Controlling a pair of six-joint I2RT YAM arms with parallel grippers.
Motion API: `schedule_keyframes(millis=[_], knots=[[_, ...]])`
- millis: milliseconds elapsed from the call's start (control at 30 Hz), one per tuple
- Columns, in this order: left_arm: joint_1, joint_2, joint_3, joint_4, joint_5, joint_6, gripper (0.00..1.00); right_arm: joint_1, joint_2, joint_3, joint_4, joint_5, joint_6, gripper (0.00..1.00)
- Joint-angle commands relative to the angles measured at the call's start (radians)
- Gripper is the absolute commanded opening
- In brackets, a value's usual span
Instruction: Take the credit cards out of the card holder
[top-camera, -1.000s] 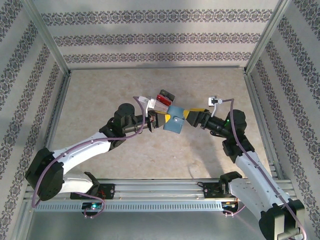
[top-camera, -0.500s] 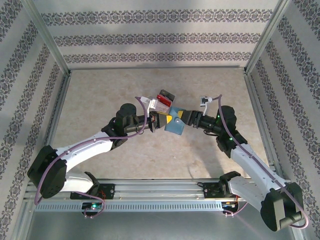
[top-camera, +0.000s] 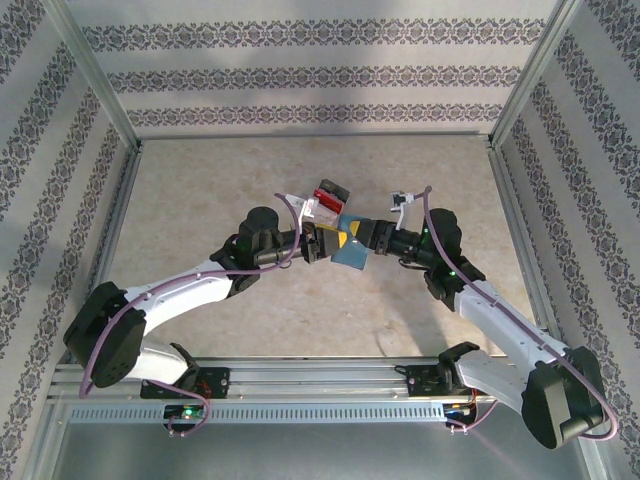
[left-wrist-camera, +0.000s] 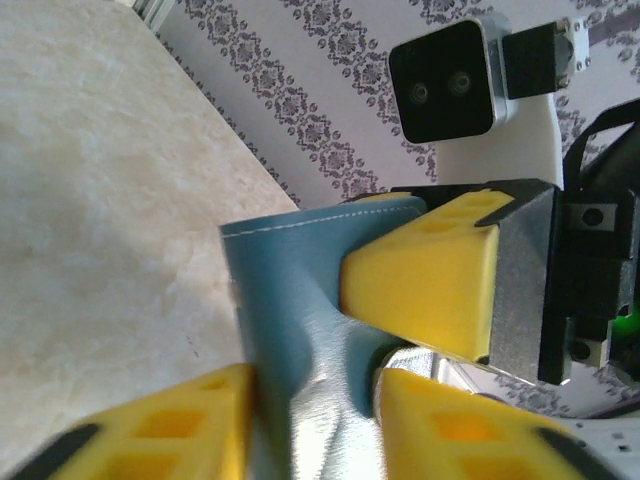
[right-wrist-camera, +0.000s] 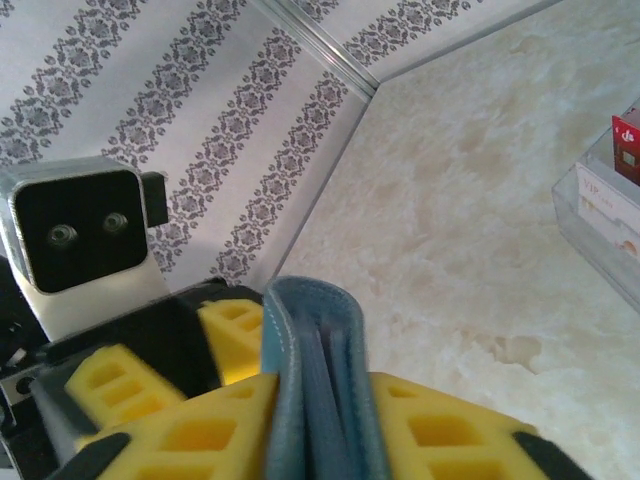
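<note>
Above the beige table (top-camera: 200, 190), just nearer than the clear box (top-camera: 325, 203), the right gripper (top-camera: 361, 238) is clamping the card holder (top-camera: 350, 253) while the jaws of the left gripper (top-camera: 325, 243) are standing apart astride it, so the operator should be pinching one flap alone and spreading gently.

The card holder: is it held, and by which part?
The right pincer clamps the card holder by one edge. The left pincer flanks another edge; whether it grips cannot be told.

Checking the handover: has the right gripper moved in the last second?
Yes. The right gripper has moved left, away from the right side rail, onto the card holder.
</note>
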Motion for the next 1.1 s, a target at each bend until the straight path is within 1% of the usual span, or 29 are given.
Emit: schedule_keyframes(millis=[0, 33, 67, 100, 233, 333, 400, 500, 600, 700, 833, 1000, 1067], knots=[[-0.008, -0.043, 0.016, -0.069, 0.047, 0.038, 0.53, 0.012, 0.008, 0.053, 0.053, -0.025, -0.024, 0.21], [-0.005, -0.059, 0.015, -0.100, 0.039, 0.049, 0.59, 0.010, 0.011, 0.060, 0.054, -0.034, -0.030, 0.20], [0.001, -0.077, 0.011, -0.129, 0.027, 0.054, 0.64, 0.010, 0.013, 0.066, 0.056, -0.048, -0.034, 0.20], [0.009, -0.093, 0.006, -0.150, 0.022, 0.057, 0.66, 0.010, 0.012, 0.071, 0.057, -0.057, -0.040, 0.19], [0.059, -0.165, -0.036, -0.188, 0.037, 0.051, 0.74, 0.006, 0.011, 0.089, 0.066, -0.107, -0.063, 0.13], [0.103, -0.198, -0.062, -0.196, 0.099, 0.036, 0.77, -0.004, 0.013, 0.105, 0.071, -0.150, -0.077, 0.11], [0.120, -0.205, -0.063, -0.207, 0.142, 0.036, 0.78, -0.015, 0.018, 0.113, 0.088, -0.192, -0.080, 0.10], [0.122, -0.193, -0.045, -0.228, 0.193, 0.046, 0.78, -0.025, 0.038, 0.129, 0.139, -0.261, -0.066, 0.08], [0.121, -0.172, -0.031, -0.196, 0.253, 0.040, 0.76, -0.025, 0.064, 0.148, 0.190, -0.314, -0.047, 0.08], [0.119, -0.155, -0.026, -0.146, 0.299, 0.027, 0.70, -0.023, 0.094, 0.163, 0.227, -0.344, -0.031, 0.08], [0.119, -0.127, -0.034, -0.064, 0.325, -0.008, 0.59, -0.016, 0.121, 0.176, 0.272, -0.378, -0.011, 0.07], [0.114, -0.078, -0.046, 0.083, 0.369, -0.080, 0.57, 0.002, 0.136, 0.184, 0.298, -0.396, -0.008, 0.07], [0.107, -0.063, -0.043, 0.115, 0.377, -0.093, 0.53, 0.005, 0.144, 0.188, 0.299, -0.400, -0.005, 0.07]])
